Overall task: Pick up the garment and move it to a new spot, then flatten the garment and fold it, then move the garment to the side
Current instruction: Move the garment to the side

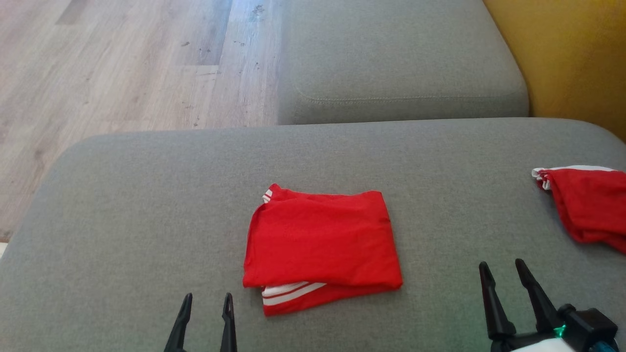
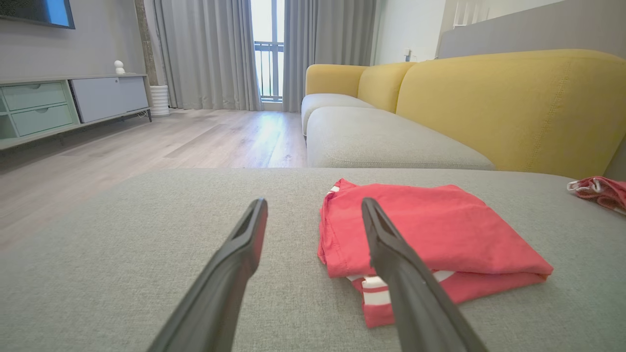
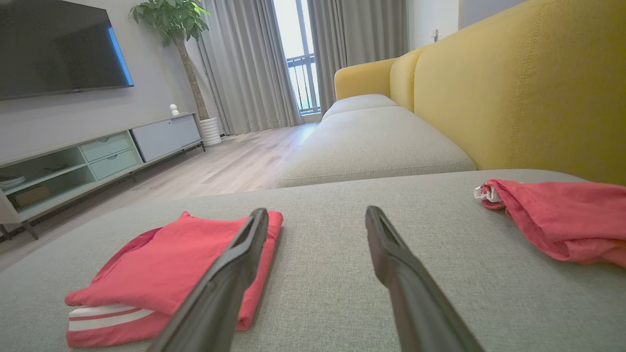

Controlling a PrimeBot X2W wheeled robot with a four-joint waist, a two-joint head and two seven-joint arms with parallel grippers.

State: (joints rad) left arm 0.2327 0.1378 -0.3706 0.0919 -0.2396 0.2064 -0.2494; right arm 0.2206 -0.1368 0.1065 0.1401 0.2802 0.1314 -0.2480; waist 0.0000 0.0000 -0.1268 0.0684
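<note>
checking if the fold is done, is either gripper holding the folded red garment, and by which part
Nothing is held. The left gripper and right gripper are open and empty, clear of the folded red garment on the grey cushion.

- Left gripper (image 1: 208, 299): jaws apart, nothing held, fingers pointing straight ahead; stands left of the folded garment (image 1: 320, 244), on its robot-facing side, clear of it.
- Right gripper (image 1: 502, 268): jaws apart, nothing held, fingers tilted slightly leftward; stands well right of the folded garment.
</note>
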